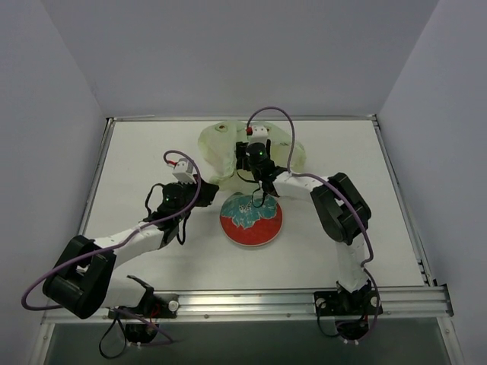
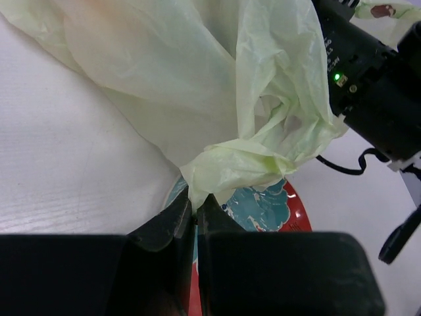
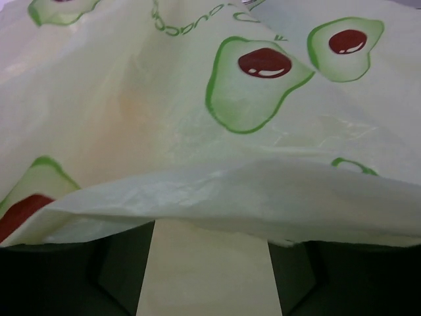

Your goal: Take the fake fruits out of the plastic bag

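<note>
Pale green bag (image 1: 217, 156) lies crumpled just beyond the plate (image 1: 251, 230). Left gripper (image 2: 195, 209) is pinched tight on a bag corner above the plate; right gripper (image 3: 209, 253) has its jaws apart inside the bag's mouth, gripping nothing. A faint orange tint shows through it.

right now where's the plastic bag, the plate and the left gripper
plastic bag (image 1: 218, 150), top view, left bulge
plate (image 1: 251, 245), top view, near red rim
left gripper (image 2: 196, 205), left wrist view, between its fingertips
</note>
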`<control>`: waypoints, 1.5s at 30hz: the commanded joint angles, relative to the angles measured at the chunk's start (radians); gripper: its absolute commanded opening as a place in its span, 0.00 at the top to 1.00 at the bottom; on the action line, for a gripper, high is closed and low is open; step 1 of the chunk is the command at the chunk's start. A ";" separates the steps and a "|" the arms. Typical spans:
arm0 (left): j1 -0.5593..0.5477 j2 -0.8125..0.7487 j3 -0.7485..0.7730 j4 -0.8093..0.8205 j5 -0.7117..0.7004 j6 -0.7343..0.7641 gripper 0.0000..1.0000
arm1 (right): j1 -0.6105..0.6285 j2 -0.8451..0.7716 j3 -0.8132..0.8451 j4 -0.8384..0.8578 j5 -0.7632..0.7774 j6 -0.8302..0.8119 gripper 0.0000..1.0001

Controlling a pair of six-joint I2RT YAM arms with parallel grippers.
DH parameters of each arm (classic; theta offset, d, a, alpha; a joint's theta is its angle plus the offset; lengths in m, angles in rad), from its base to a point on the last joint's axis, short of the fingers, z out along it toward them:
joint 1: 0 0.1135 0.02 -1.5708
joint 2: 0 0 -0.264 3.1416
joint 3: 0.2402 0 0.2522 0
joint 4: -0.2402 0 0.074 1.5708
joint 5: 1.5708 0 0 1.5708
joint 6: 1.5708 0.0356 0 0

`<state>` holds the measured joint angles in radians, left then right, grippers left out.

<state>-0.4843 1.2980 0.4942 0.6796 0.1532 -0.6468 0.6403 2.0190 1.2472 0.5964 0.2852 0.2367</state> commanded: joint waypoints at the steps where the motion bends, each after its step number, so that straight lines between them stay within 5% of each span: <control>1: -0.002 0.004 0.032 0.048 0.009 0.006 0.98 | -0.036 0.044 0.078 0.051 0.016 -0.020 0.39; 11: 0.000 0.078 0.052 0.058 0.022 0.003 0.98 | -0.071 0.231 0.274 0.051 -0.046 -0.011 0.30; 20: 0.004 0.095 0.058 0.061 0.028 0.001 0.98 | -0.088 0.264 0.294 0.054 -0.092 -0.010 0.50; 25: 0.007 0.084 0.057 0.051 0.014 0.010 0.98 | -0.116 0.308 0.333 0.036 -0.150 0.019 0.39; 29: 0.013 0.075 0.055 0.040 0.008 0.016 0.97 | -0.113 0.278 0.310 0.060 -0.147 0.024 0.84; 33: 0.015 0.087 0.063 0.037 0.019 0.010 0.98 | -0.114 0.201 0.262 0.095 -0.152 0.029 1.00; 45: 0.015 0.044 0.046 0.043 0.006 0.013 0.98 | -0.031 -0.169 0.051 0.003 -0.189 0.046 1.00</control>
<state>-0.4763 1.3857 0.5007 0.6849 0.1669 -0.6468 0.5598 1.9633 1.3575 0.5938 0.0803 0.2680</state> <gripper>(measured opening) 0.028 0.039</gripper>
